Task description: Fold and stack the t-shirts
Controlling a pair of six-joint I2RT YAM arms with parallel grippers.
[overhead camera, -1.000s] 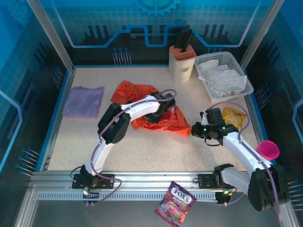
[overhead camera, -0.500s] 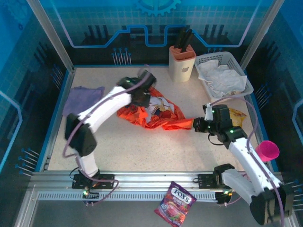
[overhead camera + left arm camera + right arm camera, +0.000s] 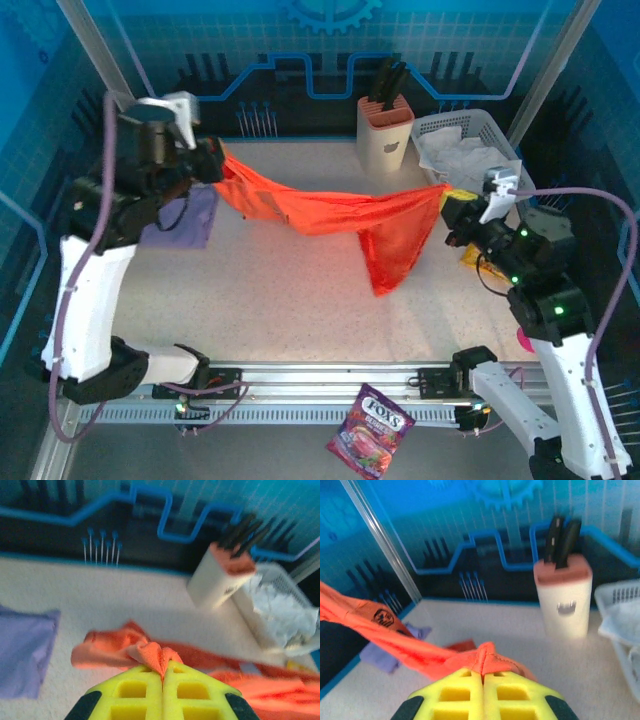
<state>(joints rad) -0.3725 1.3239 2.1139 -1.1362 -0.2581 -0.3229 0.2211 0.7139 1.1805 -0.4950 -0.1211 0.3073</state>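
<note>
Orange tee (image 3: 330,215) soft, light, sags between jaws; L jaws and R jaws each pinch a bunched edge; grip corners.

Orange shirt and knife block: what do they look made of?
Orange shirt: thin, matte cloth, probably a cotton-like knit; it sags and drapes in soft folds. Knife block: smooth cream body, likely plastic, though painted wood is possible; orange-brown top with dark handles sticking out.

Robot lab cell: aluminium frame (image 3: 85,40), blue circuit-print walls (image 3: 300,40), speckled tabletop (image 3: 300,290).
</note>
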